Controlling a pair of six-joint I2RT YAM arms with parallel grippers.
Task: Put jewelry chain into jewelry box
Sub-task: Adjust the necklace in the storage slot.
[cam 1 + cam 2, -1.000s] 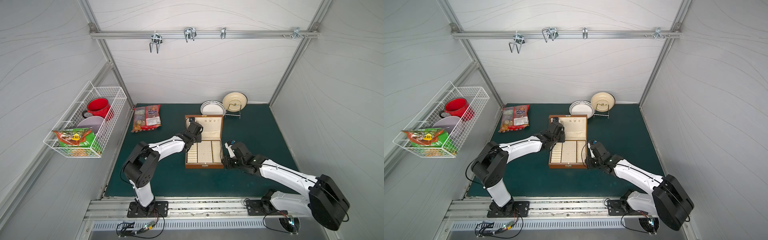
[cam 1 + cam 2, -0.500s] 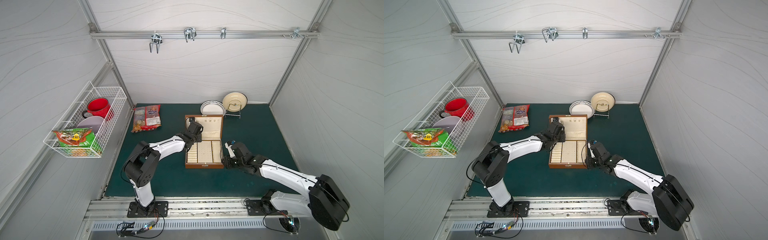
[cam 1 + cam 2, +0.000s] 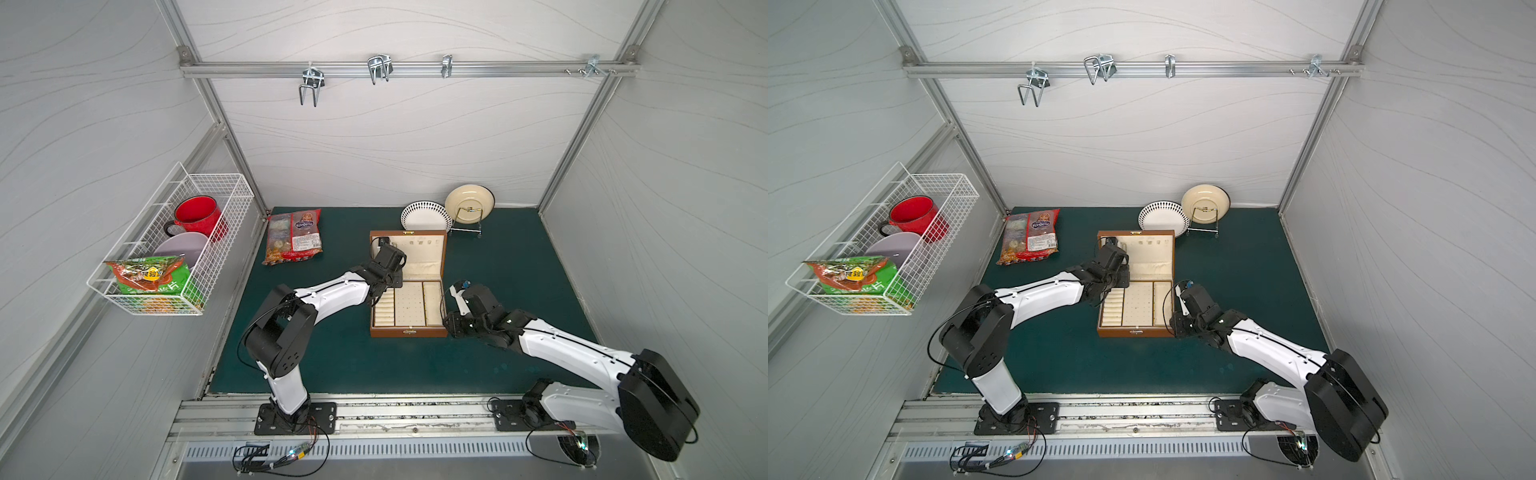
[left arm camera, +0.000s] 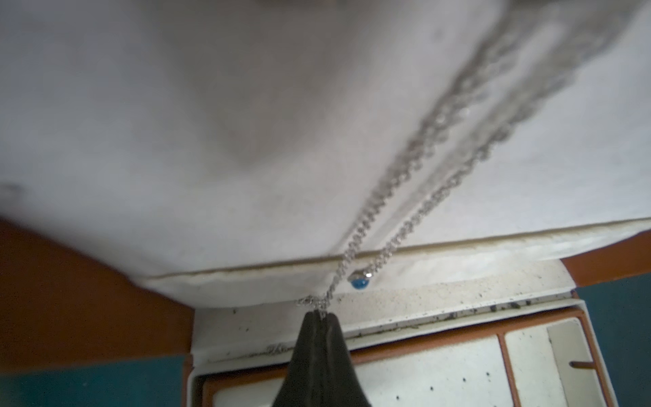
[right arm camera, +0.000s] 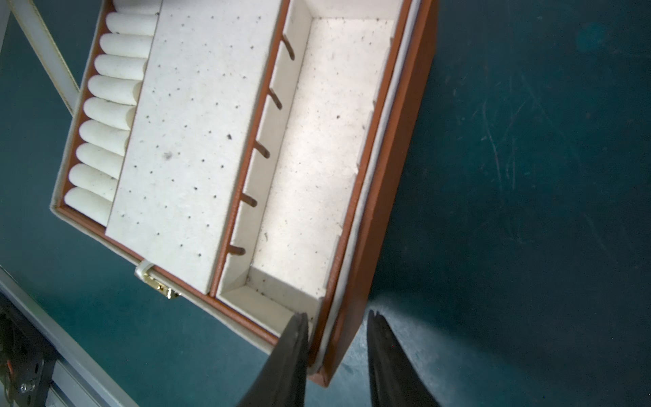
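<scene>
1. The brown wooden hinged jewelry box with cream lining sits open in the middle of the dark green mat, its lid standing up at the far side.
2. The left arm reaches in over the box's left edge, up against the raised lid.
3. In the left wrist view, the left gripper has its two dark fingertips pressed together, with the end of the thin silvery jewelry chain pinched between them.
4. From that pinch the chain runs away from the gripper in two strands, close side by side, across the cream lining of the lid until it blurs out of focus.
5. A small blue pendant hangs on the chain just beyond the fingertips, at the lower border of the lid lining, above the tray.
6. So the chain is inside the open box, against the lid, and held at one end. In both top views it is too fine to make out.
7. The right gripper is at the box's near right corner, its jaws partly apart and straddling the side wall.
8. One finger sits inside the long right-hand compartment and the other outside over the mat, with the wall between them but not gripped.
9. A red snack packet lies well apart, at the far left of the mat.
</scene>
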